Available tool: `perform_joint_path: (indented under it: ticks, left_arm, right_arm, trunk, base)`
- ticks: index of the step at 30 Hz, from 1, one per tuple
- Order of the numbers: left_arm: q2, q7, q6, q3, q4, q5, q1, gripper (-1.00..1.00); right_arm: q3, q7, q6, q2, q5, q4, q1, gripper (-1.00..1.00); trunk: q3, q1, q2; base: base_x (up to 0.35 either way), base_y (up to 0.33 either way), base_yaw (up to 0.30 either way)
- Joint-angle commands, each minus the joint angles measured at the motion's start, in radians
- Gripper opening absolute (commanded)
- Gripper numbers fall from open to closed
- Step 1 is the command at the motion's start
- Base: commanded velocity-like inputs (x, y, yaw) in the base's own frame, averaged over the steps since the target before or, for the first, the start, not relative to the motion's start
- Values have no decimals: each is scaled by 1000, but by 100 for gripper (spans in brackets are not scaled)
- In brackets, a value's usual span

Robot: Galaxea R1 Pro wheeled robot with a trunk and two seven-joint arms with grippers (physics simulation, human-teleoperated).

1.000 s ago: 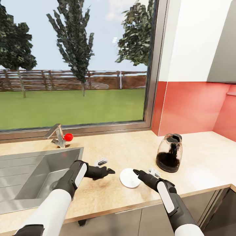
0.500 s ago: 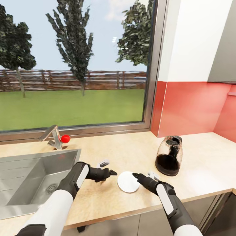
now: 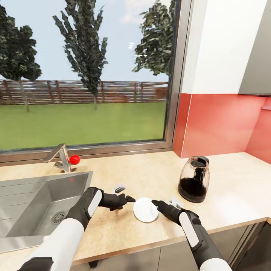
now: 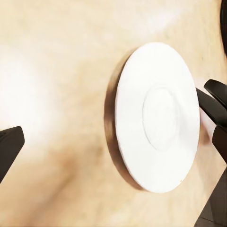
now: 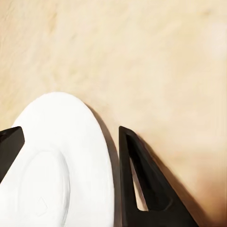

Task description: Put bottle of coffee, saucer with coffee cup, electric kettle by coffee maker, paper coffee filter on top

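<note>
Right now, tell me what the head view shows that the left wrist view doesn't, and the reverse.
The head view alone takes in the sink, the faucet, the window, the red wall and the dark glass pot on the countertop, plus both arms. The left wrist view alone gives a close look at the saucer's recessed centre ring and its shadow on the wood. Both show the white saucer lying on the counter with the right gripper at its edge.

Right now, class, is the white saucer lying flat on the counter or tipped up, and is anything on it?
Flat and empty: the saucer lies on the counter, its centre ring bare.
</note>
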Motion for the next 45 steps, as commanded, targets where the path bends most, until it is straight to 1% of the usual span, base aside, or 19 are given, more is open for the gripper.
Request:
perform_joint_path:
  ticks: [1,7,9,10,15,28,35,37,39,42,45]
  left_arm:
    - [-1,-5,6,6,0,-6,-1,100]
    - [-1,-4,6,5,6,-2,-1,100]
    - [-1,-4,6,5,13,5,-1,100]
    - [-1,-4,6,5,17,15,-1,100]
    - [-1,-4,6,4,20,26,-1,100]
    - [5,-4,20,8,19,27,-2,100]
    - [6,-4,25,8,20,27,-4,100]
    - [7,-4,26,7,20,34,-5,100]
    - [8,-4,31,4,20,52,-5,100]
    - [9,-4,34,3,20,66,-5,100]
    - [9,-4,36,3,21,73,-6,100]
  right_arm:
    - [-4,4,10,1,7,12,0,100]
    - [-2,4,10,3,7,12,0,100]
    - [-2,4,10,3,7,12,0,100]
    - [-2,4,11,3,7,13,0,100]
    - [-3,4,11,3,7,12,0,100]
    - [-2,4,12,3,5,10,0,100]
    - [-2,4,47,4,4,2,0,100]
    - [-2,4,49,4,4,1,0,100]
    - [-2,4,50,4,4,0,0,100]
    - [-2,4,51,5,4,-1,0,100]
    - [-1,4,51,7,4,-2,0,100]
  trunk:
    - [-2,0,-1]
    - [-2,0,-1]
    - [-2,0,-1]
    - [-2,0,-1]
    - [-2,0,-1]
    - [-2,0,-1]
    - [-2,0,-1]
    - [-2,0,-1]
    - [-2,0,-1]
    - [-2,0,-1]
    - [-2,0,-1]
  base:
    - [0,0,0]
    - [0,0,0]
    - [0,0,0]
    - [0,0,0]
    - [0,0,0]
    - [0,0,0]
    - [0,0,0]
    - [0,0,0]
    - [0,0,0]
    - [0,0,0]
    - [0,0,0]
